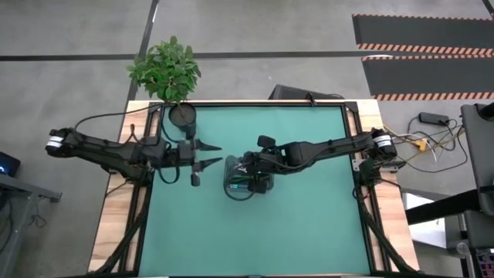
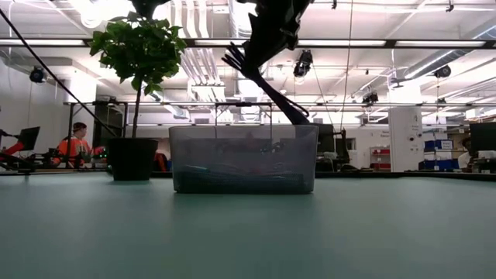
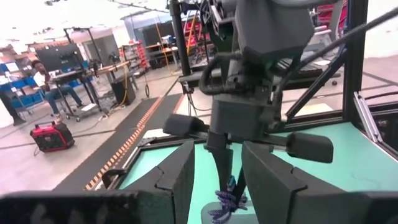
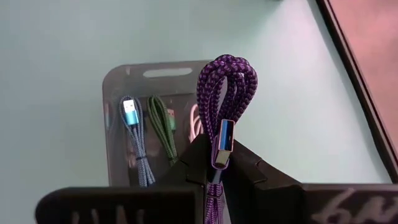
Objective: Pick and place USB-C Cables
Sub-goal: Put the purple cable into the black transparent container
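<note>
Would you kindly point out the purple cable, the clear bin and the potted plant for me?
purple cable (image 4: 227,84): right wrist view, on its looped upper bend.
clear bin (image 2: 242,147): low view, on its front wall.
potted plant (image 1: 166,69): high view, on its leaves.

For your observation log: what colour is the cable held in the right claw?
Purple cable, braided, with a blue plug; clearest in the right wrist view.

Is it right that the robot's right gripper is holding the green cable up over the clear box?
Not quite. The right gripper is shut on the purple cable, not the green one. The right wrist view shows the green cable already lying inside the clear box, beside a teal one. The rest is right: the held cable hangs above that box.
</note>
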Tool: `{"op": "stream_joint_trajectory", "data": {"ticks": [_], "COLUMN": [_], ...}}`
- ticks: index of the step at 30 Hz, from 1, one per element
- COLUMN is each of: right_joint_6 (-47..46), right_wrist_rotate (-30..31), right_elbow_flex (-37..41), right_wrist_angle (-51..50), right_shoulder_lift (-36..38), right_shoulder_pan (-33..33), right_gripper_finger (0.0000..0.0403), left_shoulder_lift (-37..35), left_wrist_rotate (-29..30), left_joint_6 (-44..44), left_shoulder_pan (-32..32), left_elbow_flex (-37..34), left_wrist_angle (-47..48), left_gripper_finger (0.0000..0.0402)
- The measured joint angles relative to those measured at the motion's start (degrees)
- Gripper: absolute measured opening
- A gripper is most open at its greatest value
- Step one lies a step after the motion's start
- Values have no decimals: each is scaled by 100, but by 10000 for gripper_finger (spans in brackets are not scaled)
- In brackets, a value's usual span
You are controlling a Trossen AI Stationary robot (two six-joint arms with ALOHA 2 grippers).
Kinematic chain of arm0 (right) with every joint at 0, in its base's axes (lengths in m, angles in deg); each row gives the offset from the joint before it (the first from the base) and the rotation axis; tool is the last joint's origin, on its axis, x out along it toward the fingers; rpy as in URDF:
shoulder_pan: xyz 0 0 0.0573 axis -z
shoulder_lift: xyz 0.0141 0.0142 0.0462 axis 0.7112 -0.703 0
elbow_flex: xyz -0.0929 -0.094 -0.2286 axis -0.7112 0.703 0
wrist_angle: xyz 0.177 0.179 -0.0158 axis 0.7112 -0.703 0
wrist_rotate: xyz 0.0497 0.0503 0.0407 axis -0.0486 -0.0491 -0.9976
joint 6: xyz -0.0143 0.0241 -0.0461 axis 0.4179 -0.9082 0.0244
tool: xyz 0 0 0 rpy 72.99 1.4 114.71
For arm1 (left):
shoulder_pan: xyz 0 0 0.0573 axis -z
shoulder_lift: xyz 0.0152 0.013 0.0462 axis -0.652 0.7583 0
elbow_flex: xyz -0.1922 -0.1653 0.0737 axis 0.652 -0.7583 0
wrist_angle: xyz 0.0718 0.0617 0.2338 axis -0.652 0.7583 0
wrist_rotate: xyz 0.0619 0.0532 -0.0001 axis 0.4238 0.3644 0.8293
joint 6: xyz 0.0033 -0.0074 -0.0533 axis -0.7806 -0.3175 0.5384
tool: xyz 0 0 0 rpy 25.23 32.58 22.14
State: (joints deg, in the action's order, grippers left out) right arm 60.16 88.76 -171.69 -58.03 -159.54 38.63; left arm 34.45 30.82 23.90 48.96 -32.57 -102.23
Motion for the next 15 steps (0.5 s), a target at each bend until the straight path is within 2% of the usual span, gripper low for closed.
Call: {"op": "stream_joint_trajectory", "data": {"ticks": [7,15], "right_joint_6": [241,521], "right_wrist_rotate": [-55,-701], "right_elbow_flex": [-44,-136], "right_wrist_angle": [40,313], "right_shoulder_lift": [0,-209], "right_shoulder_pan": [154,404], "right_gripper_finger": [18,18], "left_shoulder_lift": [-264,-584], "left_wrist_rotate": [0,0], "left_joint_6": [-79,-79], "left_shoulder_pan": [0,1], "left_elbow_flex": [-6,-146], "left_wrist_angle": [1,-16], "left_gripper_finger": [118,118]}}
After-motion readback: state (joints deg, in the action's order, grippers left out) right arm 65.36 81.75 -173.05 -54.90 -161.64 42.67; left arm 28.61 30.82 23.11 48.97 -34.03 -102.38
